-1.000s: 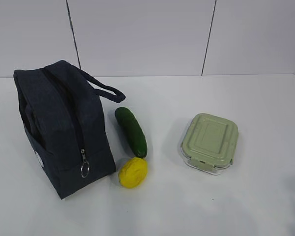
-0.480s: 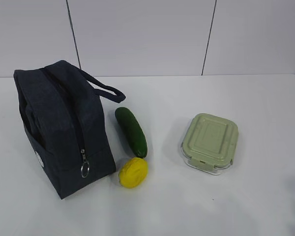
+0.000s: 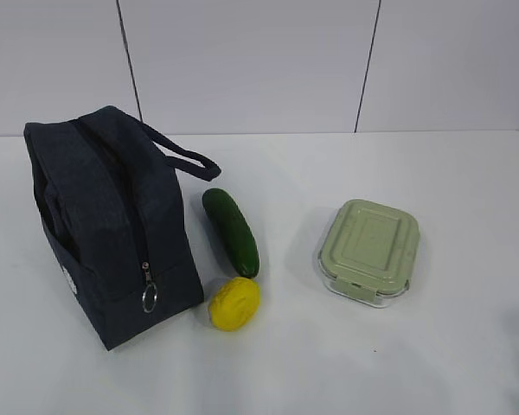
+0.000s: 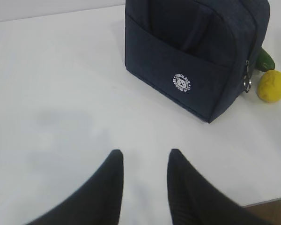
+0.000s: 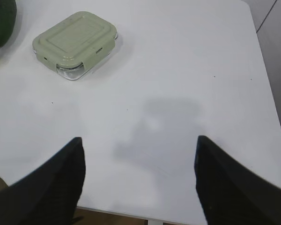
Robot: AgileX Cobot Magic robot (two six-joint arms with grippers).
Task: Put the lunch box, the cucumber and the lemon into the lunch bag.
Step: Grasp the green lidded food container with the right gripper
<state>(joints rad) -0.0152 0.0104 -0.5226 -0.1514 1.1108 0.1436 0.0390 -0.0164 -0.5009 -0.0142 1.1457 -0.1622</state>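
While zipped, lunch bag (image 3: 112, 225) beside lidded lunch box (image 3: 369, 251), cucumber (image 3: 231, 231), lemon (image 3: 233, 303).

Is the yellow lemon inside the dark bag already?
No, the lemon sits on the white table beside the lunch bag, just in front of the cucumber.

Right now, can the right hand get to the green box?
Probably yes. The right hand is open and empty, and only bare white table lies between it and the box. Nothing blocks the way.
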